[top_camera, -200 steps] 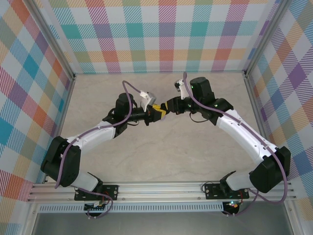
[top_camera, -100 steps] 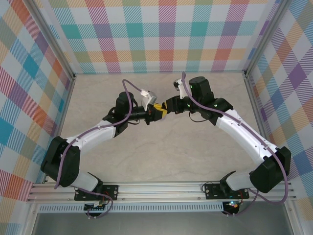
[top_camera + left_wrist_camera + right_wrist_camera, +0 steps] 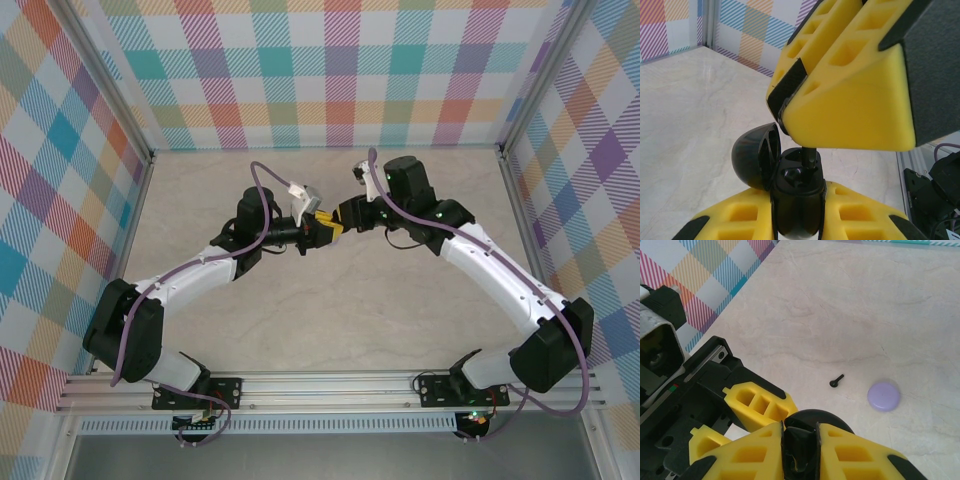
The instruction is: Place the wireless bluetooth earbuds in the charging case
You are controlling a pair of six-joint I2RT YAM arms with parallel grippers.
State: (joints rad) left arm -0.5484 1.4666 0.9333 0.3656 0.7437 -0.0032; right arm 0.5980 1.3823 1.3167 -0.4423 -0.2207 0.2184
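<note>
Marble-look desk (image 3: pixel 850 315) underneath, with both arms meeting in mid-air above the middle of it.

The left claw (image 3: pixel 797 202) is clamped shut around the black charging case (image 3: pixel 799 215), gripping the body from both sides with the open side facing up. Its lid (image 3: pixel 752 156) is flipped open and hangs off to one side of that claw's fingers.

The right claw (image 3: pixel 800 434) comes in at a slant from the right, just a little higher than the left one. It's pinched nearly closed on a black earbud (image 3: pixel 809 156), whose stem pokes out below the yellow fingers.

Down on the desk, beyond the right claw, there's a closed lilac case (image 3: pixel 884 394). A loose black earbud (image 3: pixel 836 382) lies near it, on the side closer to the claw.

Step-wise, I'd say this is the actual insertion of the first black bud. The stem tip is right at the mouth of the case and looks like it's just going into a well. I can't tell if it's seated.

The next move probably needs a straight, gentle push down while the left claw holds the case dead steady. Then the right claw lets go only once the bud is in. If the stem is off-angle it'll likely jam or pop out, so alignment matters more than force.
</note>
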